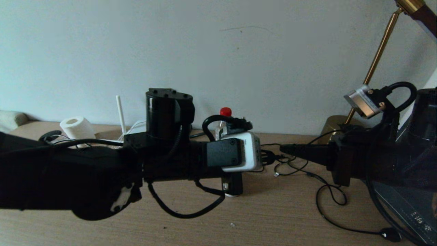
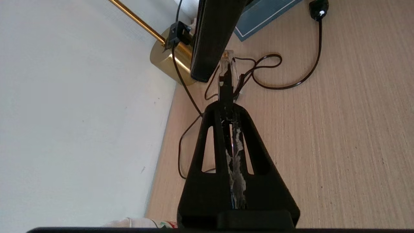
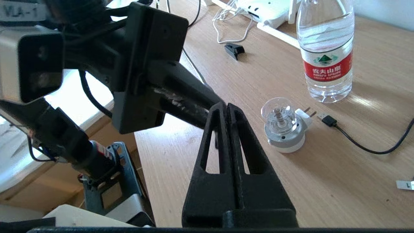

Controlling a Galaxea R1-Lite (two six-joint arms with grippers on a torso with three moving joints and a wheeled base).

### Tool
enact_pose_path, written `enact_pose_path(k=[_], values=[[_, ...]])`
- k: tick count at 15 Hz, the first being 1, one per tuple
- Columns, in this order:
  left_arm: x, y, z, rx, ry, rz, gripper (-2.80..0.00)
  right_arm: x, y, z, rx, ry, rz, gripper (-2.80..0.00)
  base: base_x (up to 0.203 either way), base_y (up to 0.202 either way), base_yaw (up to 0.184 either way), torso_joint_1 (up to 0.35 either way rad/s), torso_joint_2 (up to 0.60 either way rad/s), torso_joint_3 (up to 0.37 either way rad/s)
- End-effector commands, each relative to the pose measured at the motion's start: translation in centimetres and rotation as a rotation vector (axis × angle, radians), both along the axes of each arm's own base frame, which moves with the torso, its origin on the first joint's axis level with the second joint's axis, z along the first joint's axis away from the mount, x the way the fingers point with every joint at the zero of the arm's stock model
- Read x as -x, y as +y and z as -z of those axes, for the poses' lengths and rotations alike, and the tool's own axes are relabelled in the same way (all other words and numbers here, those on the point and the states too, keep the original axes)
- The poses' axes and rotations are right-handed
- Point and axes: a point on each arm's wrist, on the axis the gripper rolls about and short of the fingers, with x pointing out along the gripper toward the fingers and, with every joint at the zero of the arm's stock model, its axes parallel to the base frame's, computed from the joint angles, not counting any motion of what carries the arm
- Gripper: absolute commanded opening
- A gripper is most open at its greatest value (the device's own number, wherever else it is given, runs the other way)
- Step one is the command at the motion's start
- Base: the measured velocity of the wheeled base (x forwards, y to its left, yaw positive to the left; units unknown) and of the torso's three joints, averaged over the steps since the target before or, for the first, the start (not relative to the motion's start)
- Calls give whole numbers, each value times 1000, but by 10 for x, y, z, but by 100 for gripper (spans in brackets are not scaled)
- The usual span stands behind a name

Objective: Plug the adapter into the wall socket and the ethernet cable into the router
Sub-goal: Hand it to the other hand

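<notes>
My left gripper point(image 1: 273, 159) point(image 2: 226, 105) is shut on the black boot of the ethernet cable point(image 2: 226, 74); its clear plug tip sticks out past the fingertips. The thin black cable loops over the desk to a round black disc point(image 1: 389, 234). My right gripper point(image 1: 282, 148) point(image 3: 226, 105) is shut on nothing, its tips right against the left fingertips and beside the plug. The router point(image 3: 265, 9) lies flat at the back, more than one antenna point(image 1: 120, 112) showing. The adapter and the wall socket are out of view.
A water bottle point(image 3: 326, 51) stands by the router. A domed night-light plug point(image 3: 284, 129), a black USB lead point(image 3: 328, 120), a small black block point(image 3: 234, 50) and a white cord point(image 3: 231, 32) lie on the desk. A brass lamp base point(image 2: 168, 61) and a toilet roll point(image 1: 76, 128) stand by the wall.
</notes>
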Motion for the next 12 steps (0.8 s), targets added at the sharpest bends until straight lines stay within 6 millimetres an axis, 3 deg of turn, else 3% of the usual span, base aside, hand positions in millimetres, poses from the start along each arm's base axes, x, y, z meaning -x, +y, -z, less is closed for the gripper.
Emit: enact_pose_path(k=[1, 9, 10, 12], values=[[0, 1, -2, 7, -12, 1, -280, -1, 1, 1, 1, 5, -4, -280, 0, 0, 0, 0, 0, 0], [0, 0, -1, 3, -9, 1, -280, 0, 1, 0, -1, -4, -5, -280, 0, 0, 0, 0, 0, 0], [-1, 0, 0, 2, -8, 0, -280, 0, 1, 1, 4, -6, -6, 0, 0, 0, 0, 0, 0, 0], [-1, 0, 0, 1, -7, 0, -280, 0, 1, 0, 0, -4, -5, 0, 0, 0, 0, 0, 0, 0]])
